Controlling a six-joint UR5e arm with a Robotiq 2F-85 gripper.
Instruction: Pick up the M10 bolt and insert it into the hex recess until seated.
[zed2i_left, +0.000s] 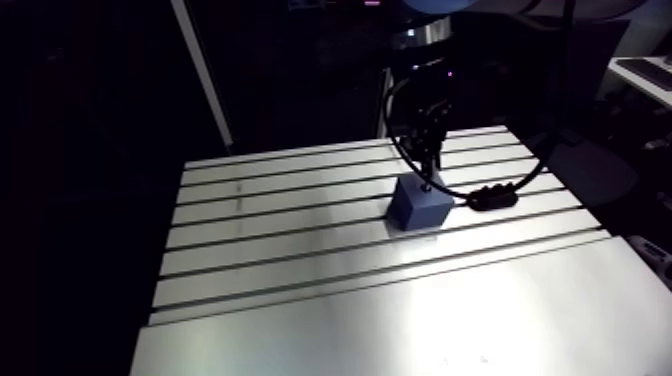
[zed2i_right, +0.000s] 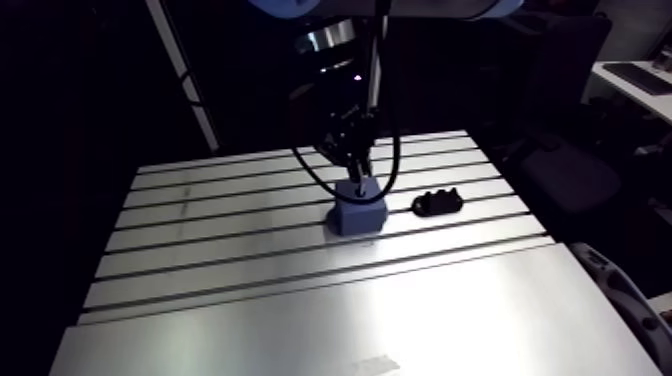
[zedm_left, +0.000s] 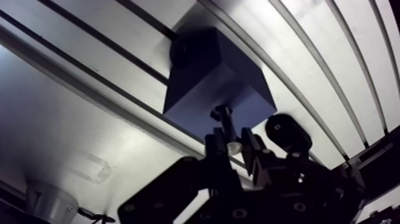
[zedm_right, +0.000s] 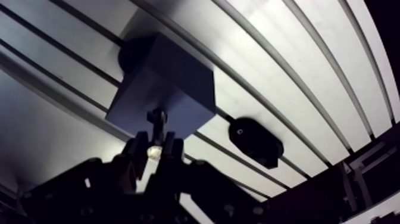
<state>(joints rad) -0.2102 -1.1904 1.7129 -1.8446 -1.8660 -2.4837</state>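
Observation:
A dark blue block (zed2i_left: 418, 205) stands on the slotted aluminium table (zed2i_left: 300, 250), right of its middle. In the wrist view the block (zedm_left: 214, 77) lies just ahead of the gripper, and a dark round patch (zedm_left: 181, 50) shows at its far edge. My gripper (zedm_left: 233, 146) is shut on the M10 bolt (zedm_left: 223, 119). The bolt's dark shank sticks out from between the fingers toward the block's near face. In the arm view the gripper (zed2i_right: 355, 165) hangs directly over the block (zed2i_right: 358, 212). Whether the bolt touches the block cannot be told.
A black, lumpy holder (zed2i_right: 440, 203) lies on the table a short way right of the block, seen beside the gripper in the wrist view (zedm_right: 256, 143). Long slots run across the table top.

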